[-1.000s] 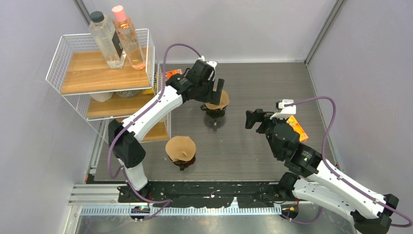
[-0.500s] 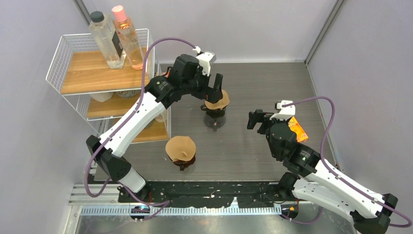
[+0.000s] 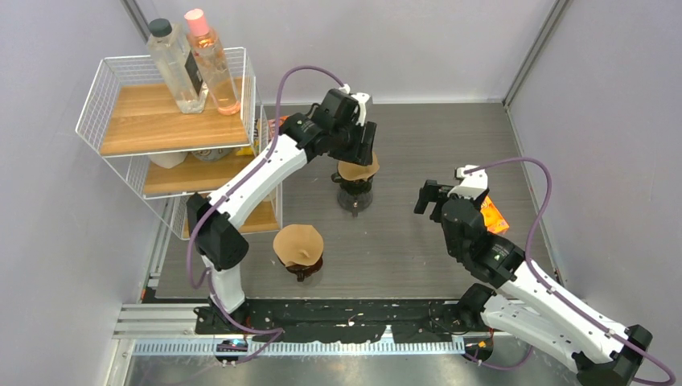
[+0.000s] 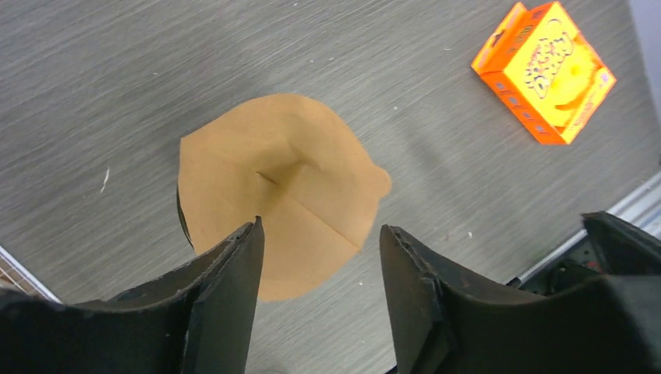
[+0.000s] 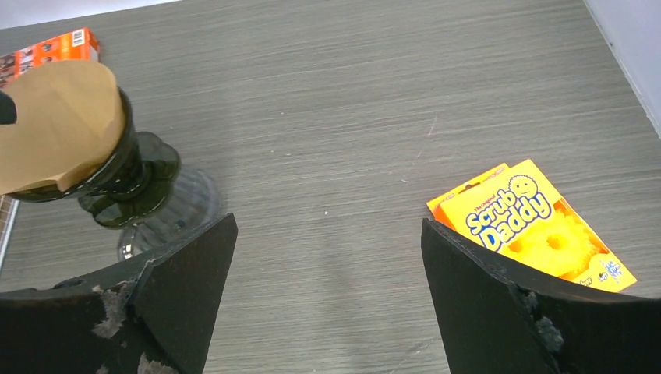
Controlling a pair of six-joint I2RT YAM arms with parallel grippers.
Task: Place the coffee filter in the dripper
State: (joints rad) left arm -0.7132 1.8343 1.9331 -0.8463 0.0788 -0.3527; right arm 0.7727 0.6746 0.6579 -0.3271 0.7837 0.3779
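Swinging back round over the last second, my left gripper hovers, jaws spread and empty, right above the coffee filter; it lies capping the dripper, released but seemingly not pressed in; seating it remains.

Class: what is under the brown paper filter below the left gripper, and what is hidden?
A dark glass dripper sits under the brown paper filter, standing on a clear glass vessel on the grey table. The filter covers the dripper's mouth, so its inside cannot be seen.
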